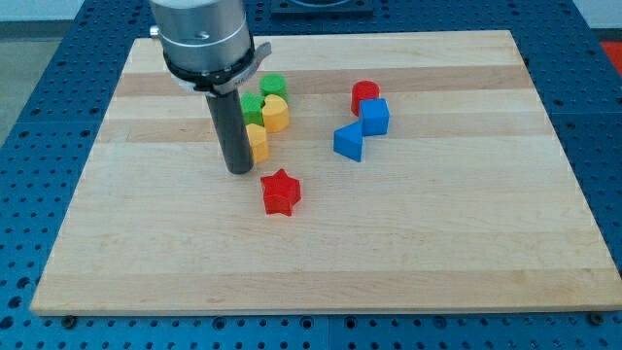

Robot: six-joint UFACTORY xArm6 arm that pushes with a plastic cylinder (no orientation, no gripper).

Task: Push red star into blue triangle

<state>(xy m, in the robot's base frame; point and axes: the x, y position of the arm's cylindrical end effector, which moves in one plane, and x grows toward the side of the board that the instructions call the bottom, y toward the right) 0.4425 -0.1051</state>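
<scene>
Red star [281,192], lower centre of wooden board [437,233]; blue triangle [349,142] up and to the view's right, apart from it.

Camera view: bare wood lies between star and triangle. Blue cube [375,117] touches the triangle's upper right; red cylinder [364,94] sits just behind the cube. Two green blocks [273,86] [252,107] and two yellow blocks [276,114] [258,142] cluster at upper centre. My tip [239,171], a plain rod with no claw to open or shut, stands just left of the lower yellow block and near the star's upper left, not touching it.
</scene>
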